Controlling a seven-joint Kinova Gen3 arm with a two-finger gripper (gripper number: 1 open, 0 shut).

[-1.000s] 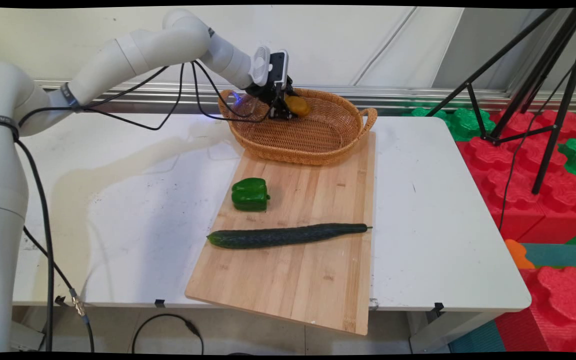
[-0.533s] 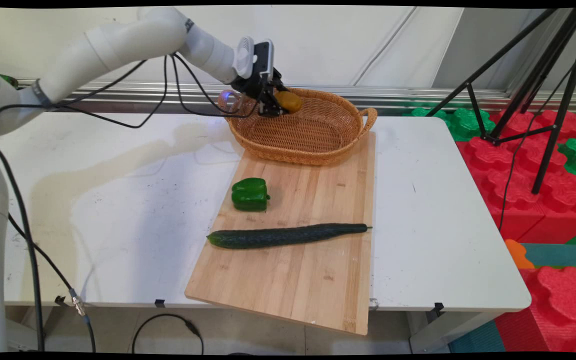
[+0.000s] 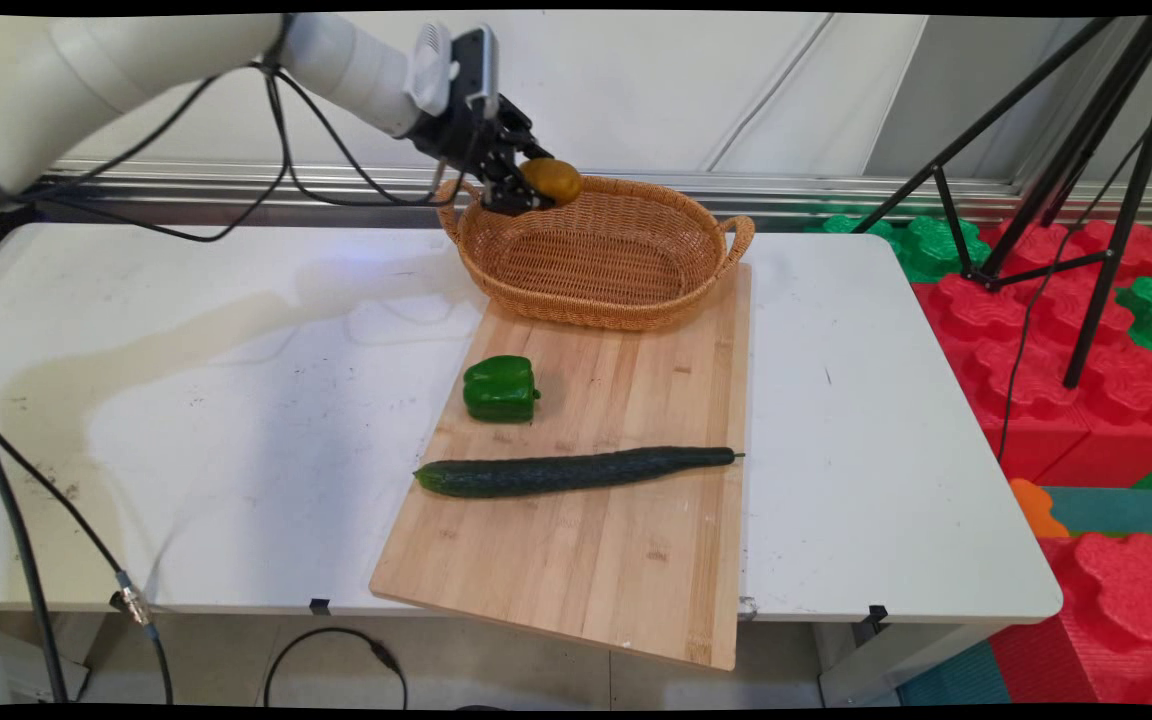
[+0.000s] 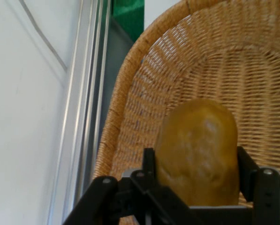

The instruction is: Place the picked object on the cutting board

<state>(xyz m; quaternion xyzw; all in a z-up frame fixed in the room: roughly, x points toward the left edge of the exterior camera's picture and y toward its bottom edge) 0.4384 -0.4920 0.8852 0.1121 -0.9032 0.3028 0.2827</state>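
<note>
My gripper (image 3: 526, 190) (image 4: 196, 173) is shut on a yellow-brown potato (image 3: 552, 179) (image 4: 198, 152). I hold the potato in the air above the far left rim of a wicker basket (image 3: 626, 300) (image 4: 144, 89), which stands at the far end of a wooden cutting board (image 3: 586, 560). In the hand view the potato fills the space between both fingers, with the basket's woven wall behind it. On the board lie a green bell pepper (image 3: 501, 389) and a long dark cucumber (image 3: 576, 471), both well nearer the camera than the gripper.
The board lies on a white table (image 3: 236, 400) and juts over its near edge. A black tripod (image 3: 1086, 200) stands at the right over red and green foam blocks (image 3: 1076, 370). Black cables (image 3: 336, 180) hang from the arm over the table's far left.
The gripper has lifted the potato up and to the left, from inside the basket to above its far left rim. Pepper, cucumber and basket have not moved.
</note>
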